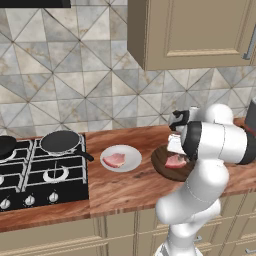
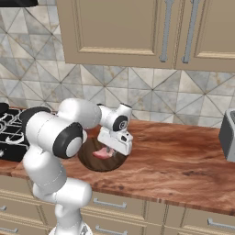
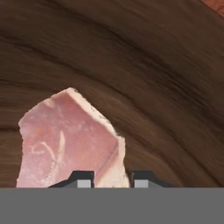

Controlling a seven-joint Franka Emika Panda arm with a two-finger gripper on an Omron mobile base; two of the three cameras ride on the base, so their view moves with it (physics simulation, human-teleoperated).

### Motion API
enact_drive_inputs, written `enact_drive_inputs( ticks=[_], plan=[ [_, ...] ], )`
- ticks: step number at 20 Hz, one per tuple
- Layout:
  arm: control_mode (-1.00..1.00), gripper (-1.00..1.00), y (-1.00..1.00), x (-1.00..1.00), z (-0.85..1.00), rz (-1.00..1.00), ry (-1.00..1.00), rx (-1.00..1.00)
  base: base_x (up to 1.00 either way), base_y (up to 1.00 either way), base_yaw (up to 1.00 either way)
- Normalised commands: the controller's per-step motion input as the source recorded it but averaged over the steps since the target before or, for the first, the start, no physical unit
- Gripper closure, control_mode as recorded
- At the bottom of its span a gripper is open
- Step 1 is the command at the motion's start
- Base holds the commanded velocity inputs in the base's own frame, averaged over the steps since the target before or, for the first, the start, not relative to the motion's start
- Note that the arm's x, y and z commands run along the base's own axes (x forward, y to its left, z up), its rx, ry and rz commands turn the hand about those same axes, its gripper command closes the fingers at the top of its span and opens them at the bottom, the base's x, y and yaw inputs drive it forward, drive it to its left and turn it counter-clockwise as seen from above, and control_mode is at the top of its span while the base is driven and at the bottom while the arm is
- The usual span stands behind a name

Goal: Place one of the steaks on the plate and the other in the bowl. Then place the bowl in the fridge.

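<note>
Steaks: two; one on the plate (image 1: 134,165), the second steak (image 3: 70,140) in the bowl (image 3: 166,87).
Gripper (image 3: 109,180): low over the bowl, fingertips either side of the meat's near edge (release or grip, I cannot tell).
Plates, bowls: one each.

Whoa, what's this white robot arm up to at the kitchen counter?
It is sorting two pieces of raw meat. One steak already lies on the white plate beside the stove. The arm has its claw down in the dark brown bowl, right at the second steak, which sits inside the bowl. Whether the claw is gripping that steak or letting go is hard to tell. The bowl stands on the wooden counter.
</note>
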Motion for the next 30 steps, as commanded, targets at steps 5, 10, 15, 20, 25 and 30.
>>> enact_drive_inputs(
  ticks=[5,10,15,20,25,30],
  plan=[
    [-1.00,-1.00,0.00,-0.46,0.19,0.00,-0.18,0.00,0.00,0.00,0.00],
    [-1.00,-1.00,0.05,-0.54,0.69,0.00,-0.15,0.00,0.00,0.00,0.00],
    [-1.00,-1.00,0.21,-0.78,0.86,0.00,0.02,-0.01,0.00,0.00,0.00],
    [-1.00,-1.00,0.40,-0.32,0.42,0.09,-0.23,-0.17,0.00,0.00,0.00],
    [-1.00,-1.00,0.36,-0.14,0.22,0.12,-0.45,-0.19,0.00,0.00,0.00],
    [-1.00,-1.00,0.27,-0.06,0.41,0.02,-0.22,-0.06,0.00,0.00,0.00]
  ],
)
